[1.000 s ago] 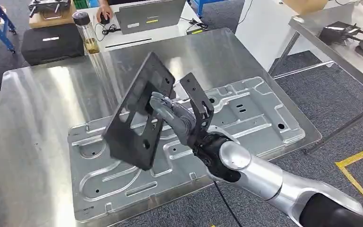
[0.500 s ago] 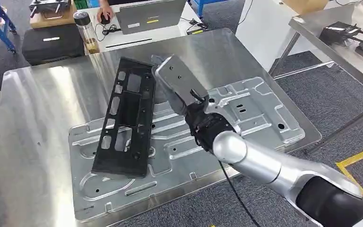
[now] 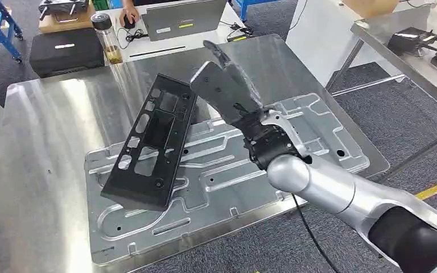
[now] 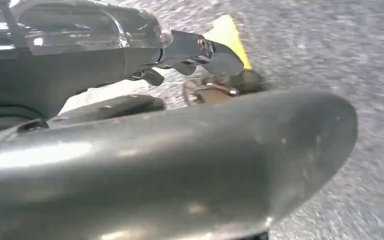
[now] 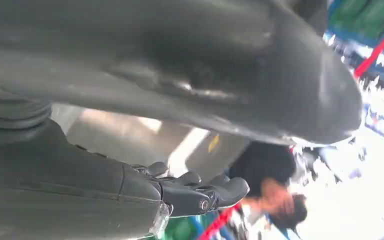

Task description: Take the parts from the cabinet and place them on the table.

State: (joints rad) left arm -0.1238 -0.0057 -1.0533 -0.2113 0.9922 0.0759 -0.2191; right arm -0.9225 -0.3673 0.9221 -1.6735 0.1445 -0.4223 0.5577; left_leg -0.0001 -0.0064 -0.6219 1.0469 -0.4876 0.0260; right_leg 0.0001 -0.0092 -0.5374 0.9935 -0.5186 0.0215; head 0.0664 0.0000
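A stamped panel (image 3: 227,176) lies flat on the desk (image 3: 45,148), filling its near right part. A cut-out plate (image 3: 151,142) lies on the panel's left half. The right robot hand (image 3: 227,85) is above the panel, just right of the plate's far end. Beyond the desk's far edge stand a laptop (image 3: 185,17) and a bottle (image 3: 105,37).

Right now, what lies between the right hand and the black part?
In the head view, a bare strip of the silver pressed panel separates the right hand from the black part.

High head view down onto table (image 3: 45,142); wrist views close behind hands.
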